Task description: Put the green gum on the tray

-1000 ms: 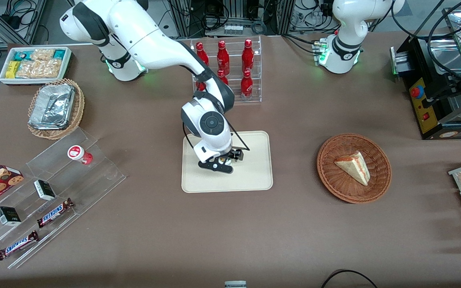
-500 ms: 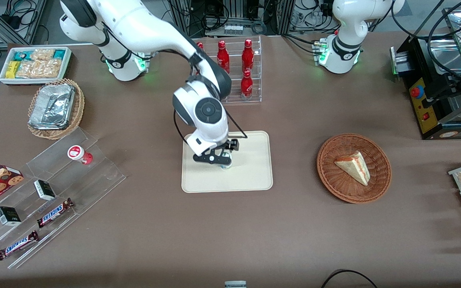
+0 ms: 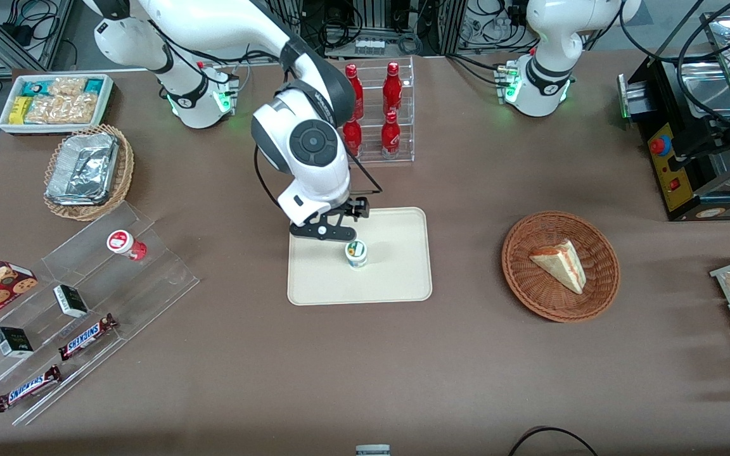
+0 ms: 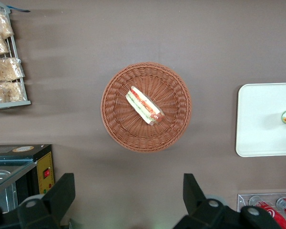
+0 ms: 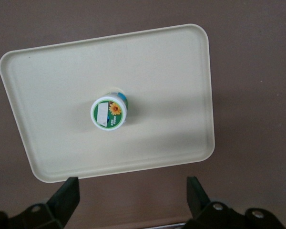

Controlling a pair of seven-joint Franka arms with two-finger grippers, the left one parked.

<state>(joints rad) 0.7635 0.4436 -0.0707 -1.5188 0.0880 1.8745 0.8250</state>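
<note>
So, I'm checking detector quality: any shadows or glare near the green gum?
Right wrist view: the green gum casts a soft shadow across the tray, no glare. Front view: the open pincer hangs above, its shadow faint on the tray.

On the cream-beige tray (image 5: pixel 176 67) stands the green gum (image 5: pixel 109 113), white with a green-ringed lid bearing a yellow flower, below the black gripper (image 3: pixel 333 225)

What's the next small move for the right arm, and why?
Probably just keep retreating upward and clear. The green gum stands upright on the tray, untouched, and the gripper hangs above it with jaws open, so the placement looks done.
</note>
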